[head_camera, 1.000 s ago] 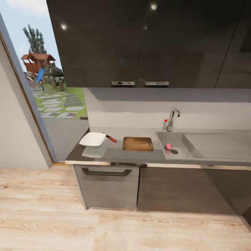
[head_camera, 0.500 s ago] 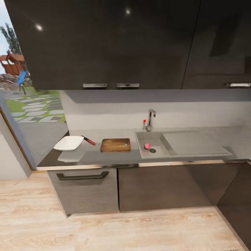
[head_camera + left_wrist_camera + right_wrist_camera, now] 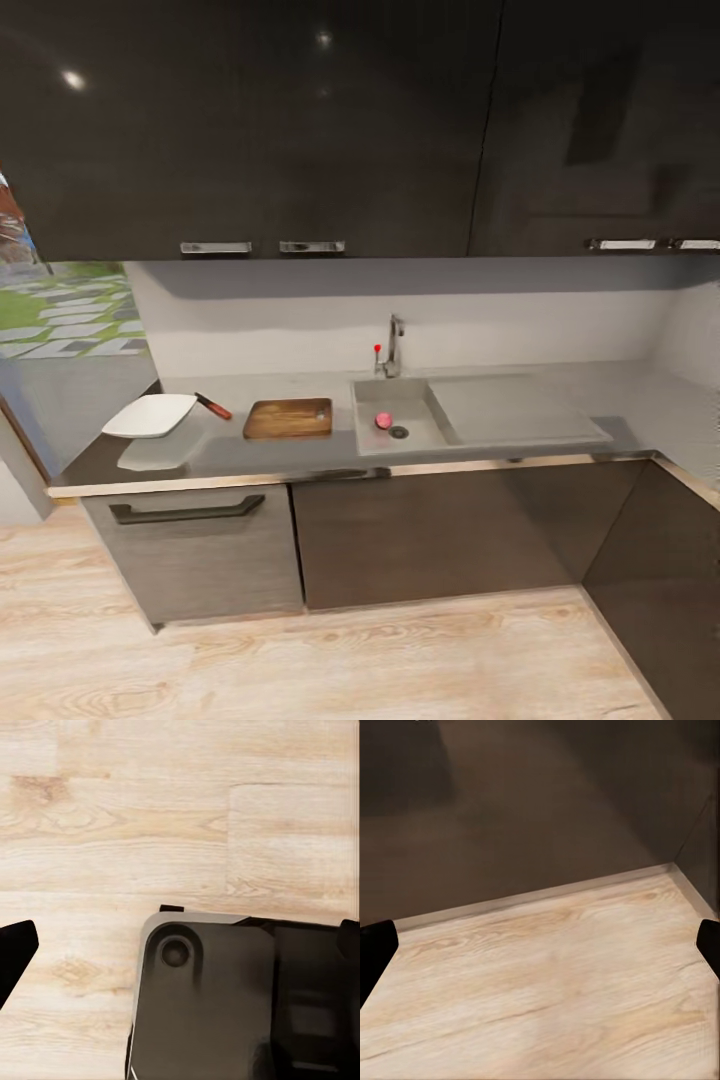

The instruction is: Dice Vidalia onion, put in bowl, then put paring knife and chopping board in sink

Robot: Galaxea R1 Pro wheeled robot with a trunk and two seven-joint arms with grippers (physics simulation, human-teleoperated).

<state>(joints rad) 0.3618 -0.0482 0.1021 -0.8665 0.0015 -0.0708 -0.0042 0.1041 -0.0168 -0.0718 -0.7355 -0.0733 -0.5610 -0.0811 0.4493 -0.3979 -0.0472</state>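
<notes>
While the onion (image 3: 382, 421) sits in the sink (image 3: 420, 395), knife (image 3: 212, 406) lies between bowl (image 3: 150, 415) and board (image 3: 288, 418). Both grippers spread wide over floor.

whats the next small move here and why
Probably roll the base closer to the sink. The onion lies in the basin beside the drain, but the countertop is far off across open floor, and both wrist views look down at floorboards, so neither arm seems within reach. The board, knife and bowl lie to its left.
</notes>
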